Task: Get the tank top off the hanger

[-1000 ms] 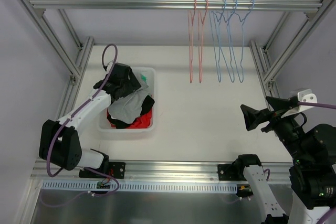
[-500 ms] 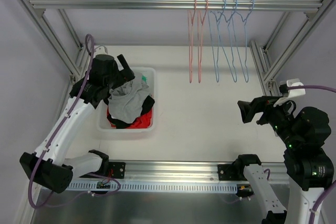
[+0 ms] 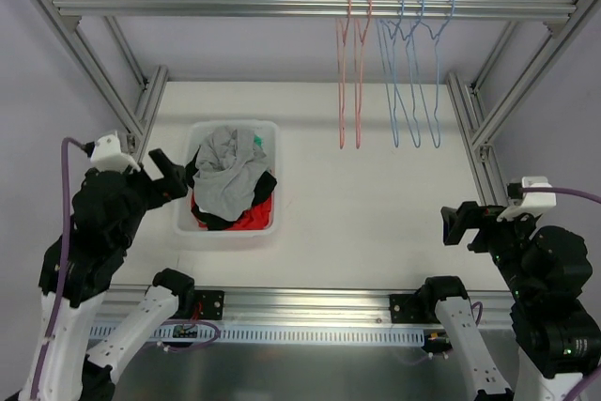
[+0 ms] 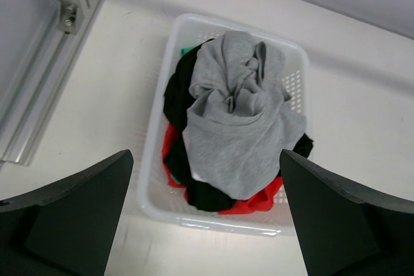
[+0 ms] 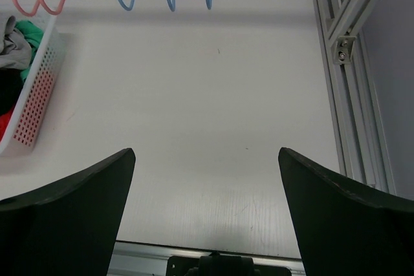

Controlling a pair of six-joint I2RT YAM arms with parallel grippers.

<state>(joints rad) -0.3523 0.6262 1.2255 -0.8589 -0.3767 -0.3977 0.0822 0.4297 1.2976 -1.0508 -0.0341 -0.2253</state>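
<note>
White counter [image 3: 376, 194] inside an alu frame, w/ pink hangers [image 3: 349, 72] & blue hangers [image 3: 413, 72] hooked on the top rail [image 3: 188, 7] at the back. Grey tank top [image 3: 223, 176] lies crumpled atop the clothes pile in the white basket [image 3: 266, 129], counter's left side. Left tool [image 3: 167, 173] hovers just left of the basket, jaws spread wide, gripping nothing; right tool [image 3: 460, 224] hangs near the counter's right edge, also wide open & empty.

White arm links [image 3: 122, 340], black joints [image 3: 108, 213], purple cables [image 3: 64, 194], broad black pincer fingers [image 4: 71, 218]
</note>
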